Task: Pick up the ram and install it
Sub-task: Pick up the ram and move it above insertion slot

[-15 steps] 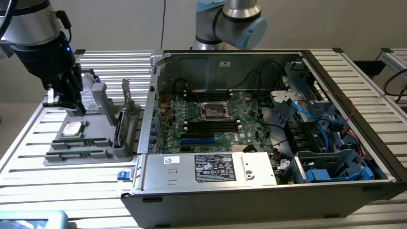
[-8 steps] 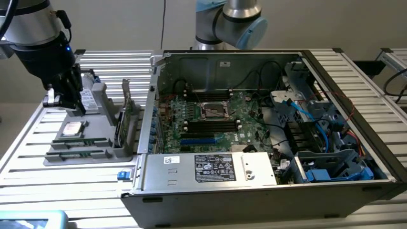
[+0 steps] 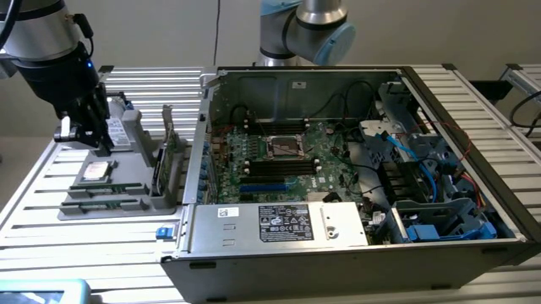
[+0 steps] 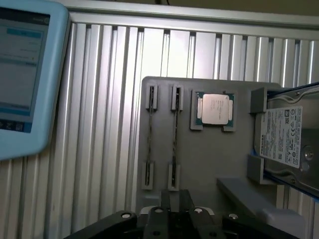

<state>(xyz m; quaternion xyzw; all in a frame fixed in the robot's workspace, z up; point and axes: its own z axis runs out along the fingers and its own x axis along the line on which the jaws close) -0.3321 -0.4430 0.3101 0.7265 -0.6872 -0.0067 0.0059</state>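
Over far end of grey tray (image 3: 156, 201), by hard drive (image 3: 121, 130): gripper (image 3: 91, 140); nearly closed. Seated on edge in tray slot beside cpu (image 3: 97, 170): ram (image 3: 106, 188), below gripper and toward camera, long axis running exterior view's left to right; second stick (image 3: 101, 206) parallel, one slot nearer camera. From wrist view: ram's length in line with gripper. From exterior view: height gap, plus open case (image 3: 355, 253) with motherboard (image 3: 279, 158) to exterior view's right

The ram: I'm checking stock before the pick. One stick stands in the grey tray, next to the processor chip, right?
Not one: two ram sticks stand in the grey tray, next to the processor chip; the wrist view shows both.
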